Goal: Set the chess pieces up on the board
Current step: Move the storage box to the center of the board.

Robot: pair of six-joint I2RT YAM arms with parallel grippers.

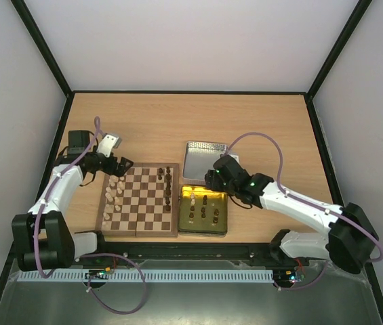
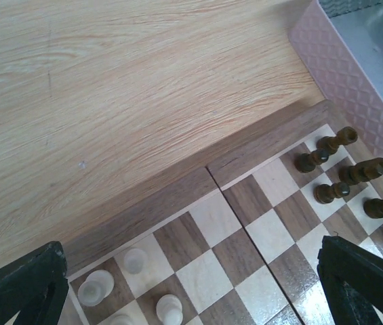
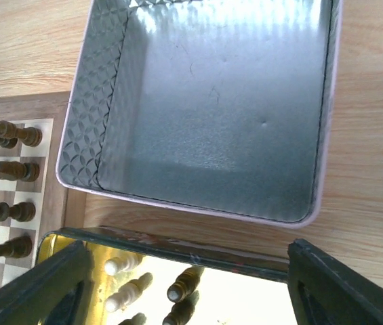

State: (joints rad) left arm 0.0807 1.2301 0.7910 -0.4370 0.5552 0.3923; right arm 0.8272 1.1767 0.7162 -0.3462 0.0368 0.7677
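The board (image 1: 139, 200) lies left of centre, and its far edge shows in the left wrist view (image 2: 157, 203). Cream chess pieces (image 1: 113, 193) stand along its left side, and several show in the left wrist view (image 2: 96, 286). Dark chess pieces (image 1: 168, 184) stand along its right side and also show in both wrist views (image 2: 333, 143) (image 3: 8, 134). More cream and dark pieces stand in the gold tin (image 1: 184, 229) (image 3: 122, 263). My left gripper (image 1: 121, 164) (image 2: 191, 291) is open and empty over the board's far left corner. My right gripper (image 1: 213, 180) (image 3: 184, 291) is open and empty above the tin's far edge.
A silver-grey metal tray (image 1: 203, 158) (image 3: 211, 101) sits empty just beyond the gold tin; its corner shows in the left wrist view (image 2: 344, 74). A small grey-white block (image 1: 109, 143) and a black box (image 1: 78, 140), parts of my left arm, show beyond the board's far left corner.
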